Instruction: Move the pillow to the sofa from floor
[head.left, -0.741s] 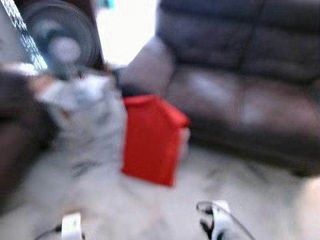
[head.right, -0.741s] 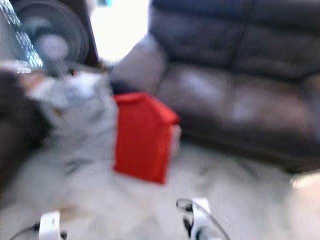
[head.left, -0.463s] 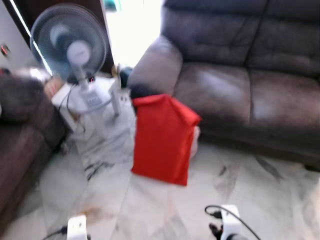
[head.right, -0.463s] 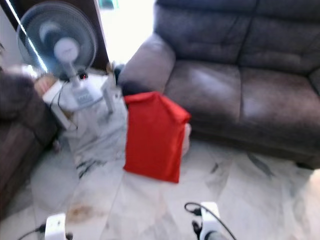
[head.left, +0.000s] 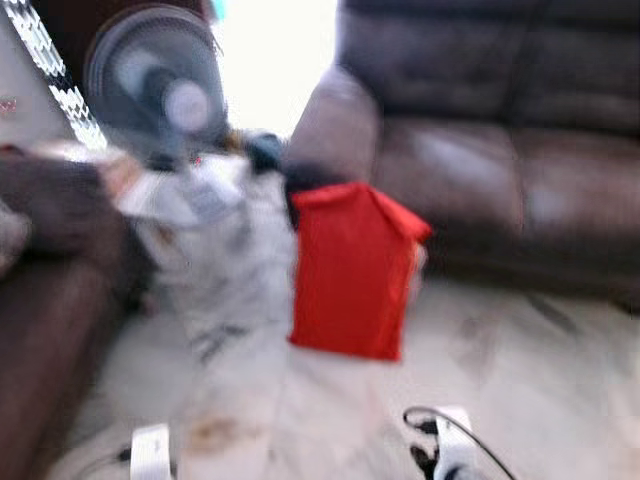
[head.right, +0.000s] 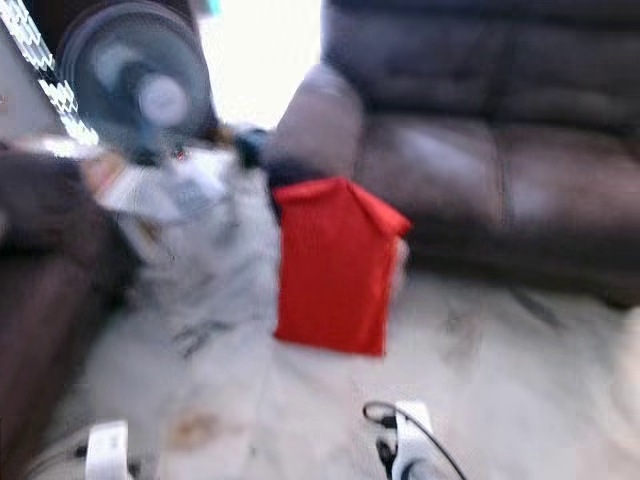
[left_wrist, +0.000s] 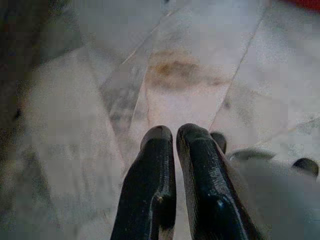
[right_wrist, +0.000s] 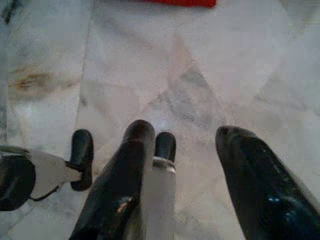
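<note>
Head cam first: the whole picture has slid over and gone smeary compared with half a second ago, which was fairly crisp, so the robot's on the move again, not the stuff in the room. The red pillow (head.left: 352, 270) sits a touch further right in frame now, upright on the pale marble floor (head.left: 520, 370), leaning against the front of the dark brown leather sofa (head.left: 480, 150) near its armrest. So I'd say it's mid-approach, nothing grabbed yet. The pillow looks like soft matte fabric, a tall rectangle with one top corner flopped over. The sofa is shiny and puffy. There's a round standing fan (head.left: 160, 85) to the left on a white base, and another dark seat (head.left: 50, 300) at the left edge. Left wrist cam: the left gripper (left_wrist: 175, 137) has its two glossy black fingers pressed together with nothing between them, hanging above veined tile with a brownish stain (left_wrist: 172, 70). Right wrist cam: the right gripper (right_wrist: 185, 140) has its fingers spread wide and empty, with a sliver of red pillow at the frame's edge.
</note>
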